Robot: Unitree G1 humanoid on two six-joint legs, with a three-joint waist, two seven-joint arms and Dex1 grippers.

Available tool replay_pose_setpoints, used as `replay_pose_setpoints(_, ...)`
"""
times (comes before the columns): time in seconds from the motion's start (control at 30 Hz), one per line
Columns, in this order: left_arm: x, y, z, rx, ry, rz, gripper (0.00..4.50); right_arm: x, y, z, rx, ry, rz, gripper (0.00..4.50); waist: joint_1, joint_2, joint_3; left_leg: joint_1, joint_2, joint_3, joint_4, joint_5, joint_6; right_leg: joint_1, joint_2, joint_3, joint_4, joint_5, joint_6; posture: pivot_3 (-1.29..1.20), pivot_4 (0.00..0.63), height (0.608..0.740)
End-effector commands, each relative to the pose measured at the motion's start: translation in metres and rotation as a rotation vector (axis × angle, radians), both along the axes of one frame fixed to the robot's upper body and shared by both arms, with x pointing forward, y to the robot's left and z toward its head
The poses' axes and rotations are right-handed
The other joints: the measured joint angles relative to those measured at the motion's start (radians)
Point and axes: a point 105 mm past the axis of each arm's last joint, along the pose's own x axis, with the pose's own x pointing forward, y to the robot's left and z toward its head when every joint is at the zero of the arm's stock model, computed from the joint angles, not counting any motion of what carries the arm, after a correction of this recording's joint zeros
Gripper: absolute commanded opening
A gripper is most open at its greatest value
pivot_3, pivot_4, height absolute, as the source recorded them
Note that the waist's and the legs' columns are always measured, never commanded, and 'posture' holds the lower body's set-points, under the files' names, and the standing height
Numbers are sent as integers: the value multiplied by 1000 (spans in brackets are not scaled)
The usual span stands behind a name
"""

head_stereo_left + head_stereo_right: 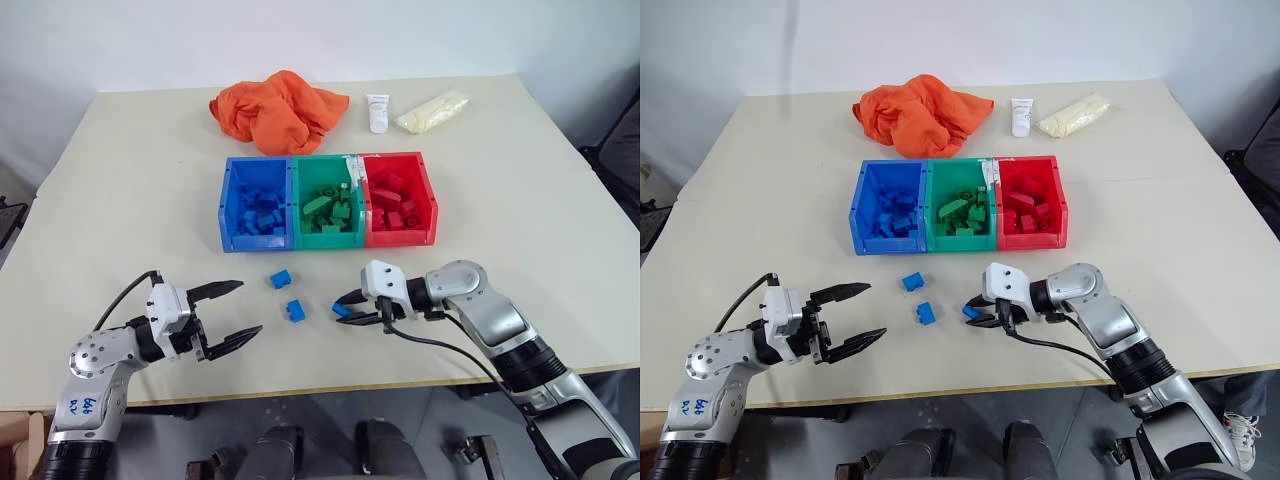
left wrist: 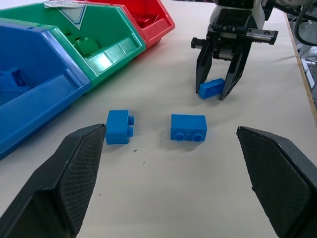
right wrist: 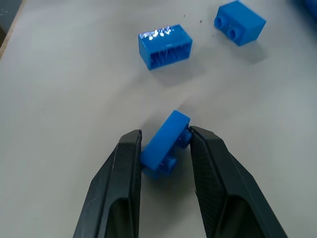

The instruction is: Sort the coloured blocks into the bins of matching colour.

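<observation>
My right gripper [image 1: 342, 311] is shut on a small blue block [image 3: 164, 144], which sits tilted between the fingers just at the table top in front of the bins. Two more blue blocks lie loose to its left, one [image 1: 280, 279] nearer the bins and one [image 1: 295, 311] closer to me. The blue bin [image 1: 255, 241], green bin [image 1: 325, 240] and red bin [image 1: 400, 237] stand joined in a row, each holding several blocks of its own colour. My left gripper [image 1: 248, 308] hovers open at the front left, pointing toward the loose blocks, with nothing between its fingers.
Behind the bins lie a crumpled orange cloth [image 1: 278, 110], a white tube [image 1: 378, 112] and a pale yellow bag [image 1: 432, 110]. The table's front edge runs close under both arms.
</observation>
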Motion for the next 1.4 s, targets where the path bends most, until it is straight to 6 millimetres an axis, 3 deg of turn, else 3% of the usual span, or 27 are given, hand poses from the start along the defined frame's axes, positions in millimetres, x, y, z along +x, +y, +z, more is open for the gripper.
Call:
replay_pose_setpoints(0.03,-1,0,11,-8,-44,-2,4500,3,9,35,92,-75,15,1075,-1,0,0,0,0,0,0,0,0,0,0,0,0,0,0,0,150,740)
replay_pose_setpoints(0.1,1,-1,11,-8,-47,-2,4500,16,24,69,201,-122,-13,1075,-8,0,0,0,0,1,0,0,0,0,0,0,0,0,0,0,150,740)
replay_pose_setpoints(0.23,3,-1,13,-7,-54,-3,4500,36,48,102,288,-189,-19,1075,-23,0,0,1,1,0,-1,1,-1,-1,1,0,2,0,-1,0,150,740)
replay_pose_setpoints(0.43,8,-2,17,-10,-71,-5,4500,69,96,129,332,-273,-39,1075,-33,0,0,1,0,-1,-3,0,-1,-2,0,-1,2,0,-1,0,150,740)
replay_pose_setpoints(0.63,9,-1,18,-6,-82,5,4500,87,139,138,349,-332,-95,1075,-58,0,0,1,1,-1,-5,1,-2,-2,1,-2,5,0,-1,0,150,740)
replay_pose_setpoints(0.8,10,1,20,-3,-96,23,4500,93,157,146,381,-367,-167,2621,-71,1,0,1,1,-2,-5,1,-2,-2,1,-2,6,0,-1,0,150,740)
replay_pose_setpoints(0.9,10,3,21,-3,-98,28,4500,93,157,156,435,-382,-175,3637,-72,1,0,1,1,-3,-5,1,-2,-2,1,-2,6,0,-1,0,150,740)
replay_pose_setpoints(1.03,10,3,20,-2,-97,28,4500,89,152,161,462,-401,-119,3637,-81,1,0,1,1,-3,-5,1,-2,-2,1,-2,6,0,-1,0,150,740)
replay_pose_setpoints(1.23,13,3,18,-3,-92,17,4500,69,102,144,464,-366,66,3637,-77,1,0,1,0,-4,-4,1,-2,-1,0,-2,6,1,-1,0,150,740)
replay_pose_setpoints(1.4,16,5,16,-1,-84,12,4500,44,52,125,420,-331,120,3637,-75,1,0,0,1,-3,-4,0,-2,-1,0,-2,6,1,-1,0,150,740)
